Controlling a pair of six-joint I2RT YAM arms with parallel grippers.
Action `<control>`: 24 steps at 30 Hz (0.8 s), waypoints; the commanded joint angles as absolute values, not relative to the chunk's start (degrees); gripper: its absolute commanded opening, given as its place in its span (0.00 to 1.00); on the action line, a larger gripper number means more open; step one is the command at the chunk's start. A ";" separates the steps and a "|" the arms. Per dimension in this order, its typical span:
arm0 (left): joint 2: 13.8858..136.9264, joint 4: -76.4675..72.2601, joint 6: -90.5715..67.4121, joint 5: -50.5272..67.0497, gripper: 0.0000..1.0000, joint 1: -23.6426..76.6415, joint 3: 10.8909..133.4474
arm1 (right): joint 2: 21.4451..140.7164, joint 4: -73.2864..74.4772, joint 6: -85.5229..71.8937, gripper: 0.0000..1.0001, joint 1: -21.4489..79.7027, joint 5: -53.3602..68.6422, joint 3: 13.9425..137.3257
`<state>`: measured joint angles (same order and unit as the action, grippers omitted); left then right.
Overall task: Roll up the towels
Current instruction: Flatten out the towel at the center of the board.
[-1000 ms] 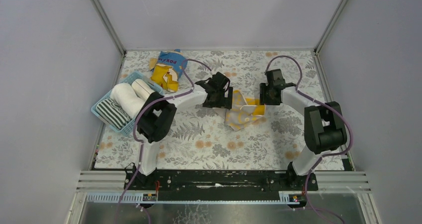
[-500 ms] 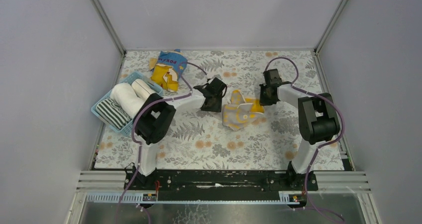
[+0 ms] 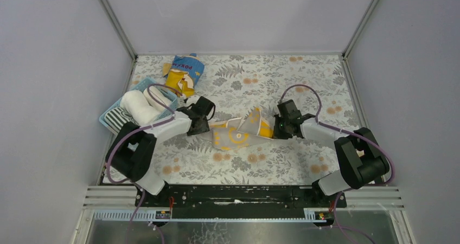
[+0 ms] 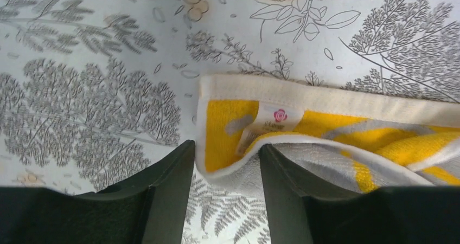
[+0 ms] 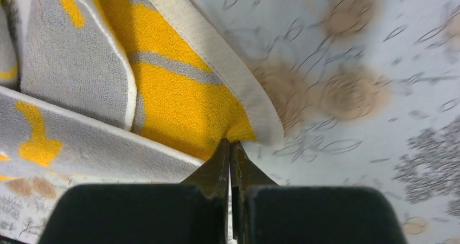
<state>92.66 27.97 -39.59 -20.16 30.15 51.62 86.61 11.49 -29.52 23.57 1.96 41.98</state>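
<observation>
A beige towel (image 3: 238, 134) with yellow marks lies stretched across the middle of the flowered table, one fold standing up near its right end. My left gripper (image 3: 205, 123) is at its left end. In the left wrist view the towel's labelled corner (image 4: 255, 130) is between the two fingers, but the left gripper (image 4: 223, 152) is partly open, not shut on it. My right gripper (image 3: 279, 126) is at the right end. There the tips of the right gripper (image 5: 230, 143) are pressed together on a yellow corner of the towel (image 5: 173, 92).
A light blue basket (image 3: 142, 83) stands at the left edge, close behind my left arm. It holds rolled cream-white towels (image 3: 135, 106) and a black-and-white striped towel (image 3: 120, 119). A blue-and-yellow snack bag (image 3: 183, 70) lies at the back left.
The right gripper has closed on the towel. The left arm drew back to the left and nearer, the right arm came nearer, and the crumpled towel is now pulled out between them.
</observation>
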 commanded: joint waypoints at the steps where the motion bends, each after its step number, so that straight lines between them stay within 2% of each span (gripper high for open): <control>1: 85.49 30.54 -43.12 -23.80 0.54 30.44 49.09 | 82.42 7.36 -37.47 0.00 28.53 -0.64 38.79; 6: 82.04 30.59 -39.53 -20.18 0.72 34.25 52.73 | 81.78 4.11 -40.47 0.00 31.72 -1.31 35.87; 8: 82.55 30.04 -37.21 -19.45 0.74 37.17 56.15 | 82.10 3.16 -40.54 0.00 31.98 -1.05 35.14; 13: 89.03 27.33 -28.23 -15.80 0.75 41.37 63.90 | 83.05 2.21 -39.33 0.00 32.08 -0.63 35.07; 24: 110.35 28.71 -13.97 -8.56 0.72 41.77 80.27 | 82.42 2.09 -37.77 0.00 32.08 -0.24 33.76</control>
